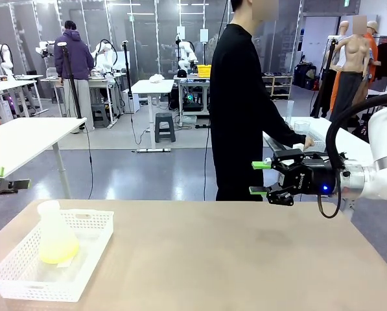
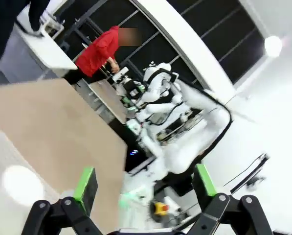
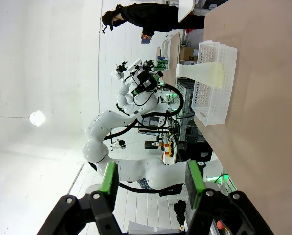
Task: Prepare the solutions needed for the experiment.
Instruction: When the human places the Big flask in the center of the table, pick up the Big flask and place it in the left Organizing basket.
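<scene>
A conical flask (image 1: pixel 50 223) stands in a white mesh basket (image 1: pixel 93 223) at the table's near left. It holds a shallow layer of pale yellow-green solution (image 1: pixel 57 251). My left gripper (image 1: pixel 5 179) hovers open off the table's left edge, above and left of the basket, with nothing between its fingers. My right gripper (image 1: pixel 258 178) hangs open and empty above the table's far right side, pointing left. In the right wrist view the flask (image 3: pixel 194 71) and its solution (image 3: pixel 216 74) sit in the basket (image 3: pixel 219 105), far beyond my open right gripper (image 3: pixel 151 178). The left wrist view has my left gripper (image 2: pixel 146 183) wide open.
A person in black (image 1: pixel 242 103) stands at the far side, hands on a white side table (image 1: pixel 323 139) at the right. The brown tabletop (image 1: pixel 232 259) stretches bare between the basket and my right arm.
</scene>
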`<state>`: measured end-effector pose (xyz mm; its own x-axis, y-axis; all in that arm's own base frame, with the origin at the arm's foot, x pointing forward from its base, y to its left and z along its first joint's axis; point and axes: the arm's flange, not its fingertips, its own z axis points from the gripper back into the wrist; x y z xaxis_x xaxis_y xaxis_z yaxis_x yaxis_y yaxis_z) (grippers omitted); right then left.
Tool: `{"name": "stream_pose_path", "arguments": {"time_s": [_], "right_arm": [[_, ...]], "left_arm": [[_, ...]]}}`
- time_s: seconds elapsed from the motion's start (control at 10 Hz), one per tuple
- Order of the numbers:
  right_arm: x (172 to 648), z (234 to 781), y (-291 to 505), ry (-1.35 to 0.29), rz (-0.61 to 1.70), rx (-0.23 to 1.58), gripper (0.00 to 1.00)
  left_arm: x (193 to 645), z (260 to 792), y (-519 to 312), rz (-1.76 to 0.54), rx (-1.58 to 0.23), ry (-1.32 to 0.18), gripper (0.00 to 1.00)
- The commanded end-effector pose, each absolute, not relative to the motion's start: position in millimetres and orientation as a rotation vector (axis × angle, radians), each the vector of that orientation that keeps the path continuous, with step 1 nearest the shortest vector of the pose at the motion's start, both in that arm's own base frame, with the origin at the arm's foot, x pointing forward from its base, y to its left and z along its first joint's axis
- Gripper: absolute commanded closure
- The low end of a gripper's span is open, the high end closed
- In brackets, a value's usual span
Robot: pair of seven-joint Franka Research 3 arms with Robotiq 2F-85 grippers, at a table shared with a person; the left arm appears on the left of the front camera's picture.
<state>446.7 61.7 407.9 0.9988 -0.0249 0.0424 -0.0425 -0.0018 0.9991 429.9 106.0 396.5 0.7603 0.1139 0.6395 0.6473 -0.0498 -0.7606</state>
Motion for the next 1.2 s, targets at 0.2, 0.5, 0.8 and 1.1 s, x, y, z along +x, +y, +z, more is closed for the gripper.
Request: {"name": "stream_pose_path", "arguments": {"time_s": [0.2, 0.5, 0.8, 1.1], "right_arm": [[447, 409, 62, -0.059, 0.022, 1.575, 0.3], [447, 409, 62, -0.059, 0.022, 1.575, 0.3], [447, 409, 62, -0.059, 0.022, 1.575, 0.3], [447, 409, 62, -0.059, 0.022, 1.575, 0.3]], "left_arm": [[410, 399, 88, -0.194, -1.605, -0.27, 0.0], [410, 403, 74, -0.181, -1.622, -0.095, 0.0], [408, 393, 77, -0.161, -1.646, -0.143, 0.0], [408, 393, 77, -0.161, -1.646, -0.143, 0.0]]}}
